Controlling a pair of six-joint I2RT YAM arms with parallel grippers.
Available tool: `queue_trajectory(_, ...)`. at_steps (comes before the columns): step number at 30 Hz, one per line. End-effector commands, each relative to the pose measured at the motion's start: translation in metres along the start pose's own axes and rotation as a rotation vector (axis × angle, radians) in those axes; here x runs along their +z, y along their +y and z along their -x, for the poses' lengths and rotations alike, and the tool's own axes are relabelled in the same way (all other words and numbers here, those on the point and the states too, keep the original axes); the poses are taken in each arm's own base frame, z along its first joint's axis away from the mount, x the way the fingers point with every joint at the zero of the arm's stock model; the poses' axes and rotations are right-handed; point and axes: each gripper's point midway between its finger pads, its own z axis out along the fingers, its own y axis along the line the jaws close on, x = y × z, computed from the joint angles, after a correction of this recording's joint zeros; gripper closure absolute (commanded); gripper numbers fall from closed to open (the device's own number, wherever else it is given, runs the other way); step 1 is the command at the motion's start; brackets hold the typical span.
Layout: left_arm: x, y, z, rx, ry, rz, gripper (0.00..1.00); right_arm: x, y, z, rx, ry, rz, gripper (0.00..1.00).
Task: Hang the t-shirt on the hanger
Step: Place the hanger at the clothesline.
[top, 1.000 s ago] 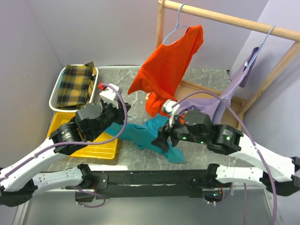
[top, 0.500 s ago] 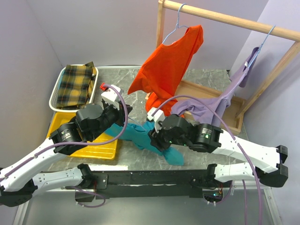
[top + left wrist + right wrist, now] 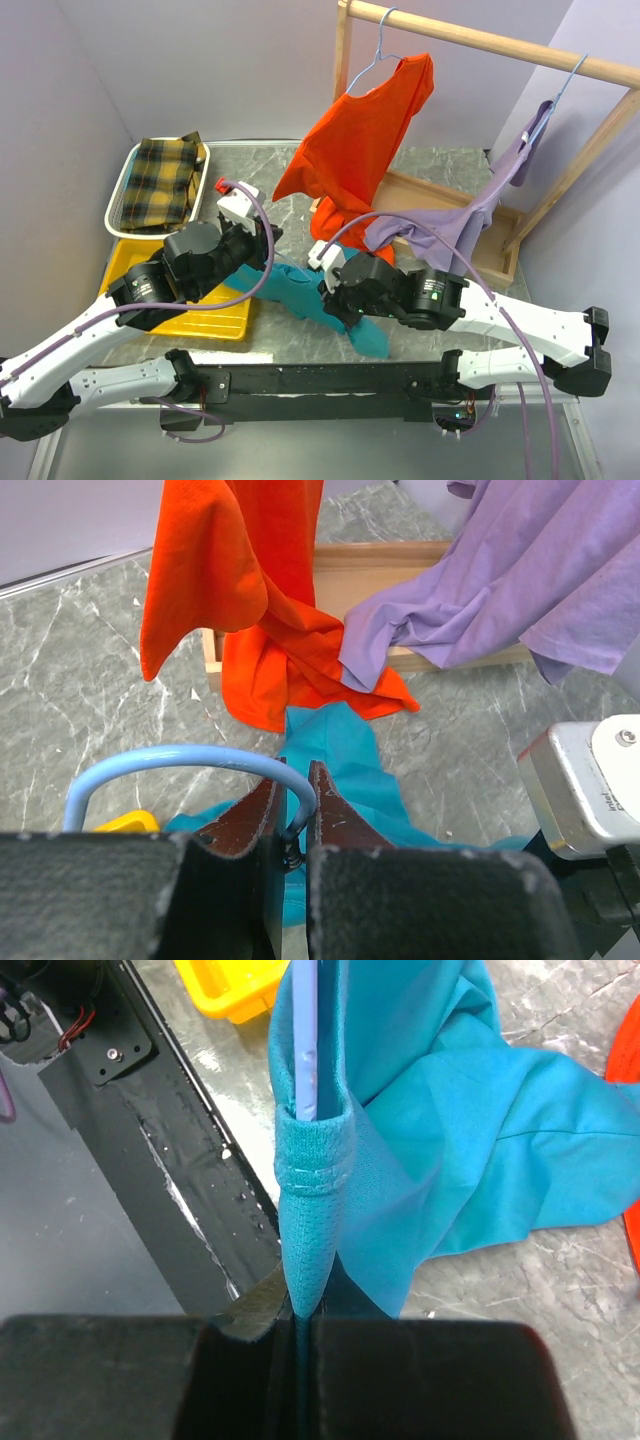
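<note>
The teal t-shirt (image 3: 296,290) lies crumpled on the marble table between the two arms, and it also fills the right wrist view (image 3: 470,1140). My left gripper (image 3: 294,802) is shut on the pale-blue wire hanger (image 3: 170,758), just below its curved hook. From above, the left gripper (image 3: 262,250) sits at the shirt's left end. My right gripper (image 3: 305,1305) is shut on a ribbed edge of the t-shirt. One arm of the hanger (image 3: 308,1030) runs down into that ribbed opening. In the top view the right gripper (image 3: 336,297) is over the shirt's middle.
An orange shirt (image 3: 360,140) and a lilac shirt (image 3: 470,215) hang from the wooden rail (image 3: 490,42) and drape down to its base (image 3: 430,190). A white basket (image 3: 125,190) with plaid cloth and a yellow tray (image 3: 215,312) stand at the left.
The right arm has swung left and down over the t-shirt, and its gripper has gone from open to shut on the shirt's edge. The left gripper has kept still on the hanger.
</note>
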Motion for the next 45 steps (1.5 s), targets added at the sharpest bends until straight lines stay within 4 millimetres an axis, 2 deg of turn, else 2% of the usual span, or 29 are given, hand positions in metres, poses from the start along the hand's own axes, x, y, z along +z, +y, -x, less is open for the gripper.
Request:
queue_trajectory(1,-0.002,-0.004,0.019,-0.033,-0.068,-0.009,0.89,-0.007,-0.001,0.004,0.024,-0.051,-0.004,1.0)
queue_trajectory(2,-0.001,-0.002,0.018,-0.032,-0.064,0.0,0.86,-0.008,0.0,0.003,0.027,-0.057,0.007,1.0)
queue_trajectory(3,-0.002,-0.001,0.02,-0.033,-0.068,0.004,0.72,-0.012,0.001,0.006,0.034,-0.075,0.014,1.0)
queue_trajectory(4,-0.003,0.0,0.021,-0.038,-0.072,0.009,0.63,-0.014,0.001,0.007,0.037,-0.084,0.016,1.0)
queue_trajectory(5,-0.003,0.0,0.022,-0.039,-0.074,0.013,0.59,-0.014,0.0,0.004,0.04,-0.082,0.014,1.0)
queue_trajectory(6,-0.004,0.0,0.024,-0.038,-0.079,0.009,0.48,-0.017,0.0,0.006,0.045,-0.098,0.018,1.0)
queue_trajectory(9,-0.003,0.001,0.022,-0.021,-0.066,0.015,0.25,-0.023,0.0,0.008,0.054,-0.123,0.026,1.0)
queue_trajectory(11,-0.004,0.006,0.019,0.002,-0.049,0.041,0.16,-0.026,0.002,0.007,0.059,-0.127,0.036,1.0)
queue_trajectory(12,-0.005,0.01,0.022,0.005,-0.053,0.061,0.08,-0.028,0.003,0.007,0.062,-0.13,0.044,1.0)
queue_trajectory(14,-0.009,0.014,0.025,0.007,-0.063,0.075,0.01,-0.03,0.003,0.003,0.071,-0.122,0.044,1.0)
queue_trajectory(16,-0.014,0.013,0.031,0.003,-0.082,0.065,0.04,-0.035,0.001,-0.001,0.078,-0.118,0.041,1.0)
queue_trajectory(23,-0.044,0.006,0.073,-0.056,-0.227,-0.019,0.04,-0.055,-0.005,-0.015,0.128,-0.13,0.028,1.0)
queue_trajectory(26,-0.051,-0.002,0.083,-0.059,-0.26,-0.077,0.04,-0.057,-0.009,-0.019,0.142,-0.137,0.015,1.0)
queue_trajectory(28,-0.05,-0.007,0.082,-0.033,-0.251,-0.103,0.04,-0.056,-0.008,-0.02,0.145,-0.135,0.017,1.0)
queue_trajectory(32,-0.039,-0.023,0.066,0.029,-0.178,-0.175,0.04,-0.052,-0.008,-0.014,0.157,-0.148,0.014,1.0)
queue_trajectory(36,-0.039,-0.018,0.063,0.015,-0.184,-0.152,0.04,-0.057,-0.017,-0.014,0.196,-0.149,-0.041,1.0)
queue_trajectory(40,-0.044,-0.009,0.071,-0.025,-0.228,-0.107,0.04,-0.083,-0.021,-0.008,0.249,-0.174,-0.054,1.0)
queue_trajectory(43,-0.043,0.0,0.072,-0.08,-0.249,-0.053,0.01,-0.106,-0.026,-0.01,0.294,-0.189,-0.07,1.0)
queue_trajectory(45,-0.038,0.01,0.068,-0.135,-0.261,0.011,0.03,-0.118,-0.032,-0.018,0.319,-0.176,-0.097,1.0)
